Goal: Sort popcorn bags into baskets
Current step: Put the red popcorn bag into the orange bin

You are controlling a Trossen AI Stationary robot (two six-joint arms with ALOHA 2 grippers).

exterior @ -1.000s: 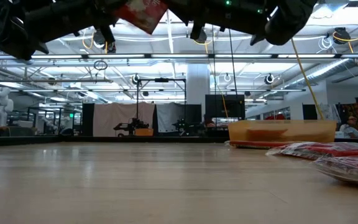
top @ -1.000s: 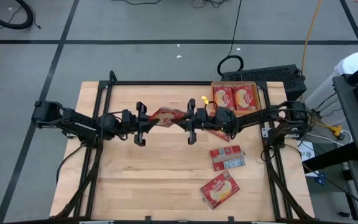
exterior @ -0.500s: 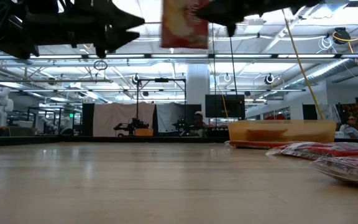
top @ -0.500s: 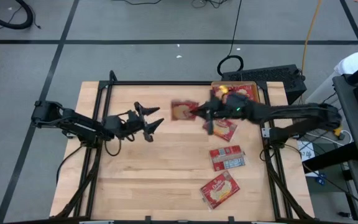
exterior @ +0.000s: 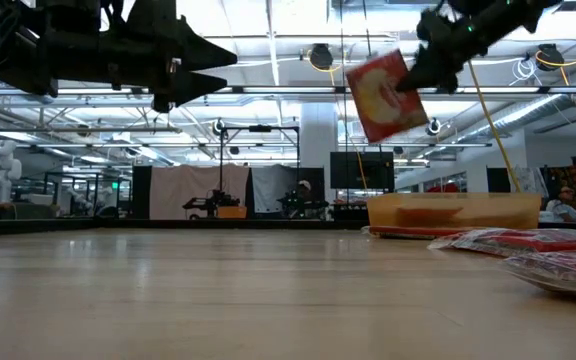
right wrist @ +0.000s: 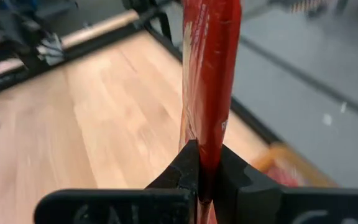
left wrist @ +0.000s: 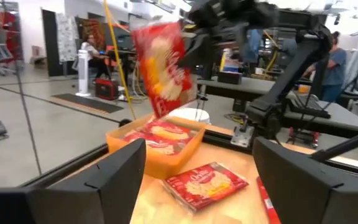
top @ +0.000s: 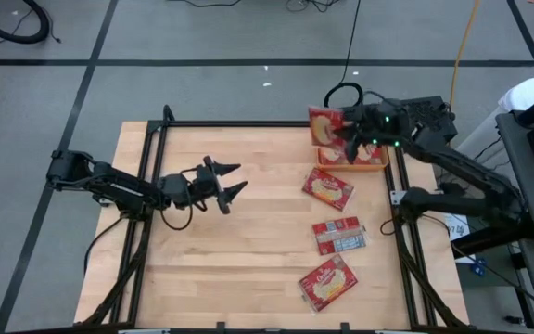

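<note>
Pale wood planks make up the surface (top: 230, 269). My right end effector (top: 349, 136) is clenched on a flat, glossy red popcorn bag (top: 325, 127), lifted just above the orange basket (top: 378, 165), long axis tilted off vertical in the low view. My left end effector (top: 230, 183) hangs spread wide, gripping nothing, well apart from the basket. Three packets (top: 328, 189) lie flat near the basket.

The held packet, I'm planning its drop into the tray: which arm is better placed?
Right. The right gripper holds the packet beside the orange tray; the left gripper is open over mid-table.
</note>
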